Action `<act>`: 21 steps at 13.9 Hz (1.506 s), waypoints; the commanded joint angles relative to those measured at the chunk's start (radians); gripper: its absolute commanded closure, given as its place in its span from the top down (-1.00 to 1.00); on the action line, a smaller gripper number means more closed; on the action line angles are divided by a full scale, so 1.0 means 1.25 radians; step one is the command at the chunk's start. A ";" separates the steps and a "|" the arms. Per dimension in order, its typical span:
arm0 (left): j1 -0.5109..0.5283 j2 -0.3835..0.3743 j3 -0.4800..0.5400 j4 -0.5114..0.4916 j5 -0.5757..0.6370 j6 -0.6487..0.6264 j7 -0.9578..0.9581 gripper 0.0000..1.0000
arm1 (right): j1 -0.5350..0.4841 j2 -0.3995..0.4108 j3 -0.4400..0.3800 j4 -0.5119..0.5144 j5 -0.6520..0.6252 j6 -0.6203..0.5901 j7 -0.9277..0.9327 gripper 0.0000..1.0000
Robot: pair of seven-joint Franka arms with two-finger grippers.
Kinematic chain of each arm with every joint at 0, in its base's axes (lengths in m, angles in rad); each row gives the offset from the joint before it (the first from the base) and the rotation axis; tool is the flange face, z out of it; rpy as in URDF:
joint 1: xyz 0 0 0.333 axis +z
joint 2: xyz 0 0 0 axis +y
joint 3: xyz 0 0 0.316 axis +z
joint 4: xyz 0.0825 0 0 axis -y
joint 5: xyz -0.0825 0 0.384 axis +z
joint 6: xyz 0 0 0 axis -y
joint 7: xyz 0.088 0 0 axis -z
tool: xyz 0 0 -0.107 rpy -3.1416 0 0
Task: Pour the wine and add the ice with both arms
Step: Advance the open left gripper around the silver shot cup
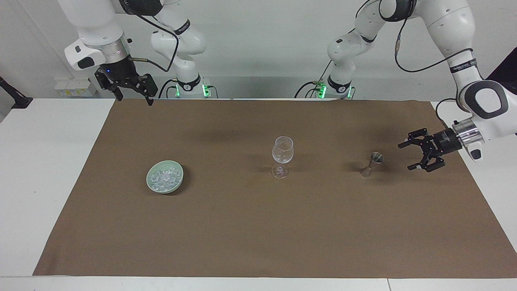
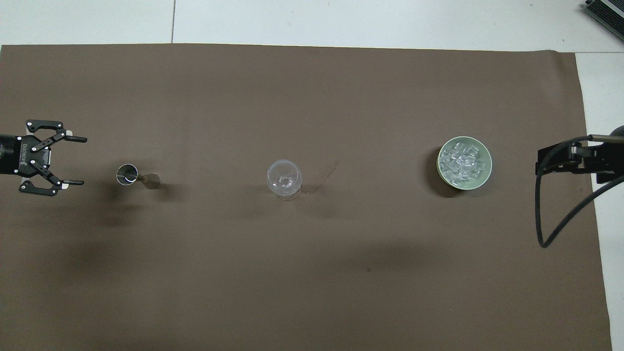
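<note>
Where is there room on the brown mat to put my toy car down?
The widest bare patch is the mat's stretch nearer the robots than the bowl of ice, wine glass and jigger. Bare gaps also separate those three. It is tighter between the jigger and the open left hand.
</note>
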 commanded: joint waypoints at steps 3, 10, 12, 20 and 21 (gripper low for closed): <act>0.034 0.059 -0.010 -0.022 -0.096 -0.005 -0.007 1.00 | -0.016 -0.002 0.007 -0.001 0.020 -0.008 -0.016 1.00; 0.003 0.082 -0.011 -0.107 -0.184 0.026 0.058 1.00 | -0.016 -0.002 0.007 -0.001 0.020 -0.008 -0.016 1.00; -0.001 0.079 -0.015 -0.128 -0.189 0.032 0.115 1.00 | -0.016 -0.002 0.007 -0.001 0.020 -0.008 -0.016 1.00; -0.035 0.073 -0.018 -0.163 -0.211 0.059 0.185 1.00 | -0.016 -0.002 0.005 -0.001 0.020 -0.008 -0.016 1.00; -0.035 0.071 -0.018 -0.165 -0.211 0.059 0.191 1.00 | -0.016 -0.002 0.005 -0.001 0.020 -0.008 -0.016 1.00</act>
